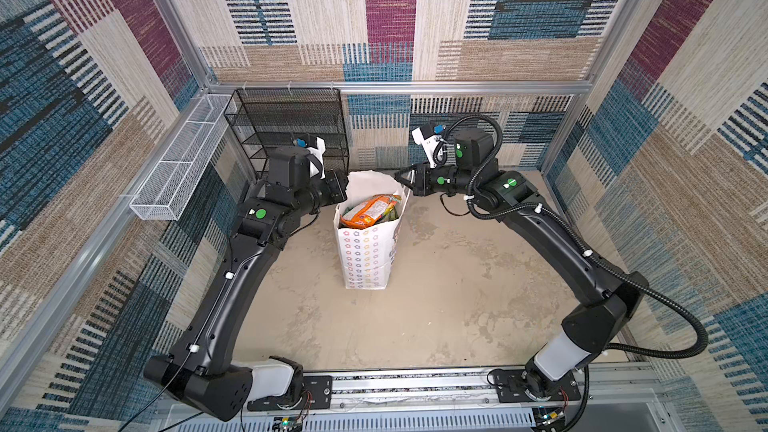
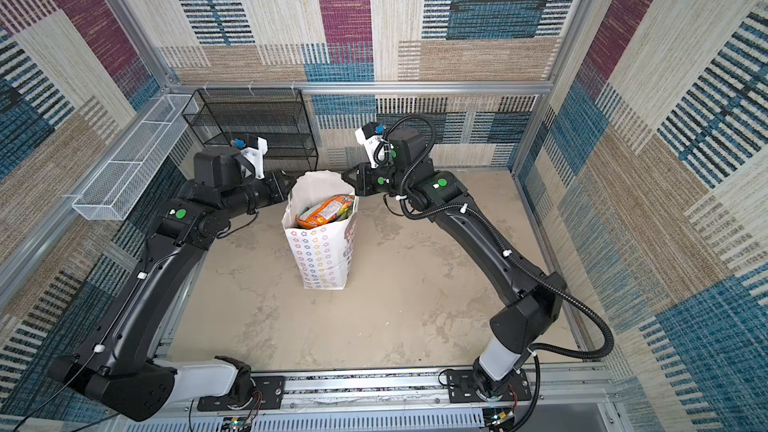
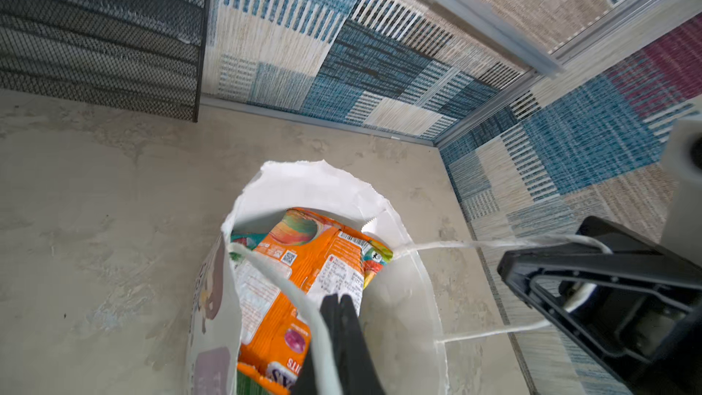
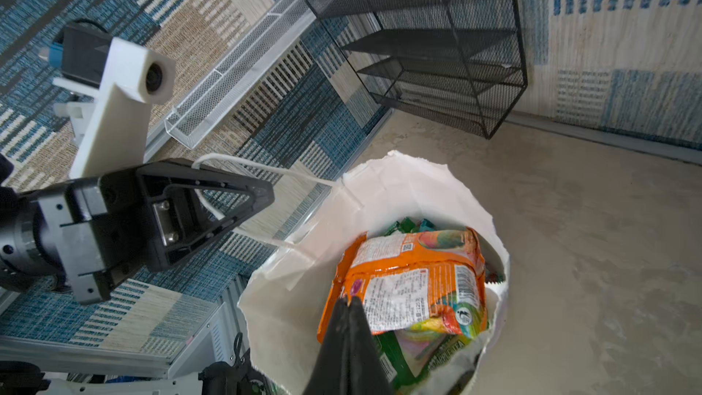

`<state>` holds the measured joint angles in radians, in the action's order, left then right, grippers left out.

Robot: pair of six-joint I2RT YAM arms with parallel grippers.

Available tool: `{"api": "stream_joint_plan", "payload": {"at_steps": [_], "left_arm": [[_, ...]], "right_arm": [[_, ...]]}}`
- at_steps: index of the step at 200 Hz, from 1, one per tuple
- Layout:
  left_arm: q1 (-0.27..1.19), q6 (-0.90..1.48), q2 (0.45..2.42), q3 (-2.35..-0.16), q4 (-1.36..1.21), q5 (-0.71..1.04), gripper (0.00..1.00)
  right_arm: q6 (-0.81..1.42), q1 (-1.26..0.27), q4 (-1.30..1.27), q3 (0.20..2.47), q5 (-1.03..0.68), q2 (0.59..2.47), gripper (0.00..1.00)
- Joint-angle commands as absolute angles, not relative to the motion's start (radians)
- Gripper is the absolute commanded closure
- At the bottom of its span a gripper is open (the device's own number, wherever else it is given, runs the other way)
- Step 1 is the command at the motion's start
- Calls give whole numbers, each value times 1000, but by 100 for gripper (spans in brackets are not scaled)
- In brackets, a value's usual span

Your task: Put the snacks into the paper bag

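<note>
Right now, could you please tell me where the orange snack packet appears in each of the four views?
In a top view: the orange packet lies in the paper bag's open mouth, near mid-frame.
In a top view: the packet in the bag's mouth, left of mid-frame.
Left wrist: inside the bag, just beyond the left claw.
Right wrist: inside the bag, just beyond the right claw.
Shared landmark: the black mesh rack by the back wall.

Both arms reach inward, left gripper (image 1: 343, 189) and right gripper (image 1: 400, 177) facing, fingers (image 3: 343, 321) pressed together.
</note>
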<state>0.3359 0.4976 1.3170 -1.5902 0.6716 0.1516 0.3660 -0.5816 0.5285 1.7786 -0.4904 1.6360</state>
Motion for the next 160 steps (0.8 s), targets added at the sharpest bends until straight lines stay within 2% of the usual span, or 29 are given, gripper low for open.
{"api": "stream_joint_plan", "payload": {"at_steps": [1, 49, 84, 139, 160], "left_arm": [[335, 520, 1290, -1519, 543, 152, 100], [334, 535, 1225, -1404, 527, 130, 100], [334, 543, 1202, -1382, 522, 134, 99], [333, 532, 1169, -1369, 532, 114, 77], [333, 520, 1162, -1369, 545, 112, 57]], "right_arm": [[379, -576, 354, 1687, -525, 1590, 100], [413, -574, 311, 1575, -567, 1557, 99], [433, -574, 308, 1557, -557, 1542, 85], [489, -569, 343, 1541, -533, 1525, 66], [507, -565, 361, 1537, -515, 1508, 54]]}}
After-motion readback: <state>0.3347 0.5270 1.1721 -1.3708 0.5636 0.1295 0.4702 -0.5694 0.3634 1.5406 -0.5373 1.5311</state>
